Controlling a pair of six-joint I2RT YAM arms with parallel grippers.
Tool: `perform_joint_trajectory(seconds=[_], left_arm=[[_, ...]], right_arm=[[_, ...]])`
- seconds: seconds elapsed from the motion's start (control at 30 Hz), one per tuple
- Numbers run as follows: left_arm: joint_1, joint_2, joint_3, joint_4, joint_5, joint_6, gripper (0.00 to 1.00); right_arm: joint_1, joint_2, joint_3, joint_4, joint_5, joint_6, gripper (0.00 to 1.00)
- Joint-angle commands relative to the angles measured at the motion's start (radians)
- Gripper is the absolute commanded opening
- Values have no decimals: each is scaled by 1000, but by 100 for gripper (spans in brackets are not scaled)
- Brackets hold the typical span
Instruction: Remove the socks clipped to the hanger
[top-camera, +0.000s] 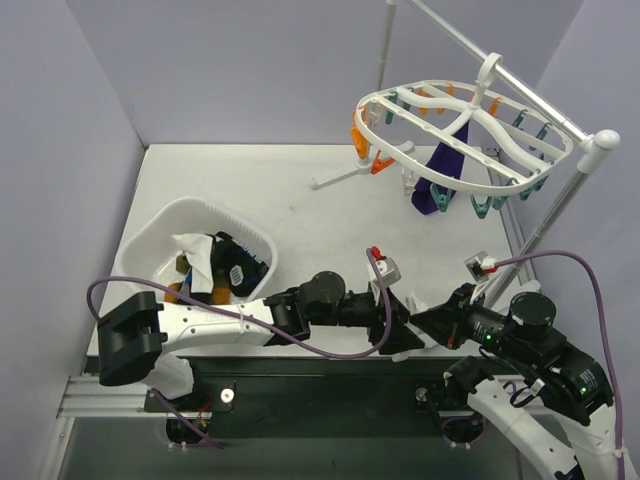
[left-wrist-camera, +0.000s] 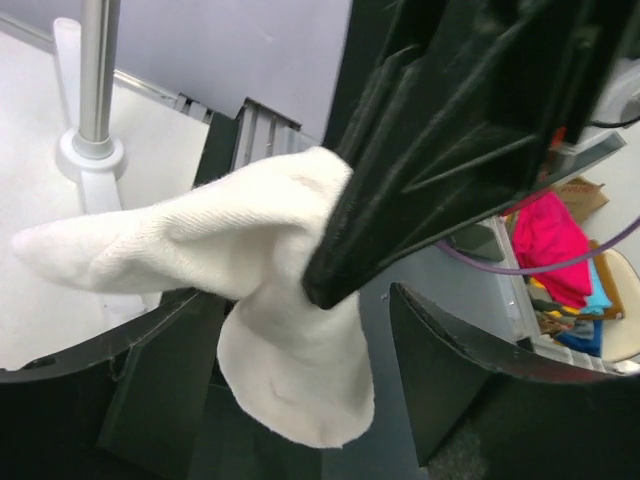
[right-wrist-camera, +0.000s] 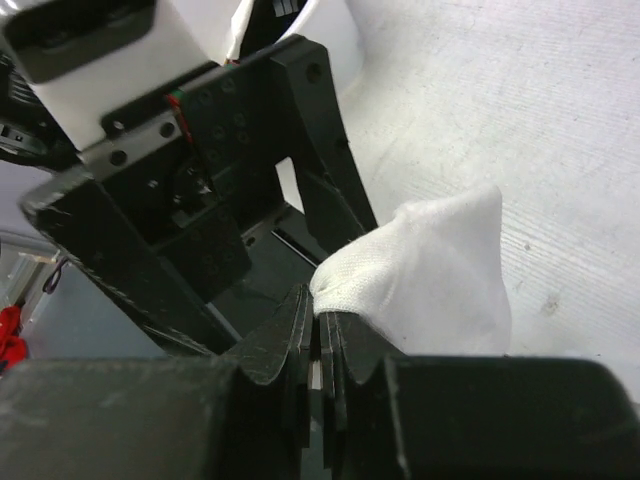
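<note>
Your right gripper (right-wrist-camera: 322, 330) has its jaws pressed together on the folded edge of the white sock (left-wrist-camera: 250, 250). The rest of the sock fans out loose from the fingertips. Your left gripper (top-camera: 400, 325) faces it nose to nose with its jaws spread wide. The sock hangs in the gap between them, toe end drooping to one side and cuff end down. The left wrist view is very close, so you cannot be sure whether the cloth brushes one left finger. Neither left finger presses on it.

The tub (top-camera: 140, 255) sits well behind the left jaws, beside that arm's elbow, on the table (top-camera: 300, 200). In it lie a crumpled white sock (top-camera: 195, 250) on top, a black sock (top-camera: 238, 268) with white print against the wall nearest the jaws, and scraps of orange-brown sock (top-camera: 215, 293) below them.

The hanger (top-camera: 483, 105) hangs from the rail (top-camera: 560, 205), far beyond the right jaws and above them. A purple sock (top-camera: 445, 170) is clipped under its middle and dangles above the table. Teal and orange clips hang around the ring, most of them bare as far as the top view shows.
</note>
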Motion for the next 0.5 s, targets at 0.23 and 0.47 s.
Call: perform_joint_trajectory(seconds=[0.23,0.47], left_arm=[[11,8,98,-165,-172,43,0],[162,-149,10,-321,-204,8,0]], right_arm=[[4,-6,-1,56,3,25,13],[4,24,-3,44,51,25,67]])
